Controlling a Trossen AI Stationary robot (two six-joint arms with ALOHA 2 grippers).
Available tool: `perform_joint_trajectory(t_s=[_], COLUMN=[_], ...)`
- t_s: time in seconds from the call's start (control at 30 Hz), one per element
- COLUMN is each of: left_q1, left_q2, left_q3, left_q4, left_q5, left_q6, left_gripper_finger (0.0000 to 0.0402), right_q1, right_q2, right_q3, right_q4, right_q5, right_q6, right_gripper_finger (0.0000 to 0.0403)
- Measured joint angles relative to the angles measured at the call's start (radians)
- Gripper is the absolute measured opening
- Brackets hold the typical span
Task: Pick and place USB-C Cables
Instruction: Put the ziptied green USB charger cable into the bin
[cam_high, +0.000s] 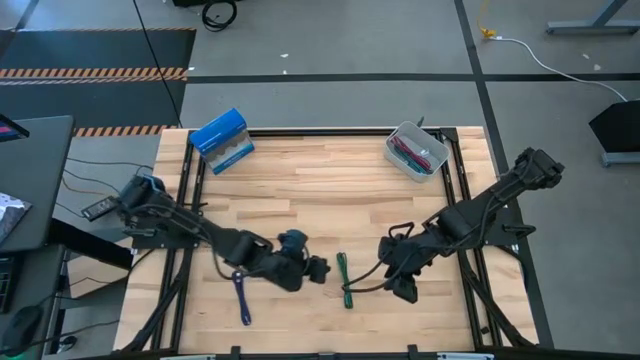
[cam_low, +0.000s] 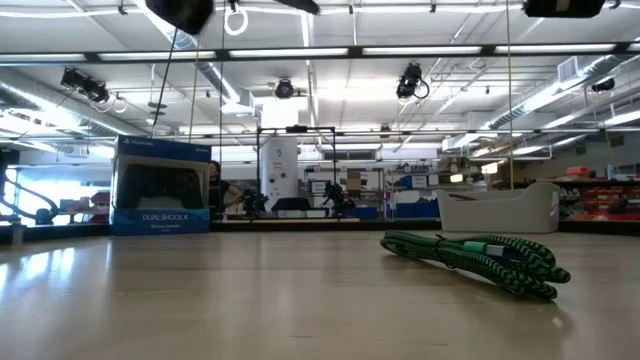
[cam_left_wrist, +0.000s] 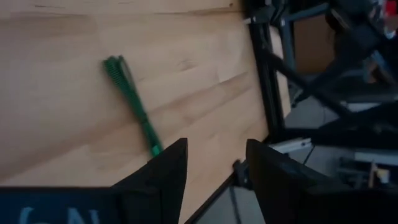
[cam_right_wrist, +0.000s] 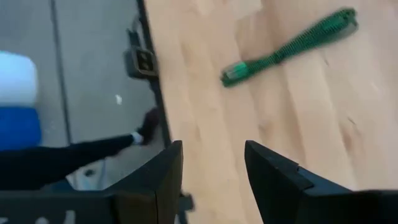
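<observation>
While the thin green braided cable (cam_high: 344, 279) lies on the wooden table (cam_high: 320, 190) between the part-open, empty left claw (cam_high: 318, 270) and right claw (cam_high: 404, 290), both could reach together and collide.

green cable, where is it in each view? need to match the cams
High: green cable lies on the table, low centre, between the two arms.
Low: right of centre, lying flat.
Left wrist: upper left, slanted, beyond the open left hand.
Right wrist: upper right, slanted, beyond the open right hand.
Shared landmark: the light wooden tabletop under the cable.
</observation>
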Motion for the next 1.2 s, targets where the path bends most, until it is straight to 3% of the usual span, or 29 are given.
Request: perform_joint_trajectory(t_s=[0.2,0.47,0.63,0.83,1.2], left_q1=[0.030,0.006,-0.022,-0.076,-0.105], left_q2=[0.069,0.068,0.007,-0.119,-0.157], left_q3=[0.000,0.000,0.000,-0.001,0.000], left_q4=[0.154,0.144,-0.061,-0.354,-0.462], left_q5=[0.016,0.000,-0.005,-0.066,-0.051], left_q6=[-0.002,-0.035,-0.076,-0.143,-0.158], left_gripper_finger=[0.0172,0.0172,0.0166,0.0132,0.0101], right_q1=[0.000,0.003,0.003,-0.008,-0.021], right_q2=[0.041,0.093,0.126,0.224,0.337], right_q3=[0.000,0.000,0.000,0.000,0.000], right_q4=[-0.104,-0.016,0.092,0.210,0.296], right_q5=[0.007,0.036,0.106,0.076,0.034], right_q6=[0.034,0.135,0.251,0.291,0.340], right_gripper_finger=[0.0179,0.0179,0.0179,0.0179,0.0179])
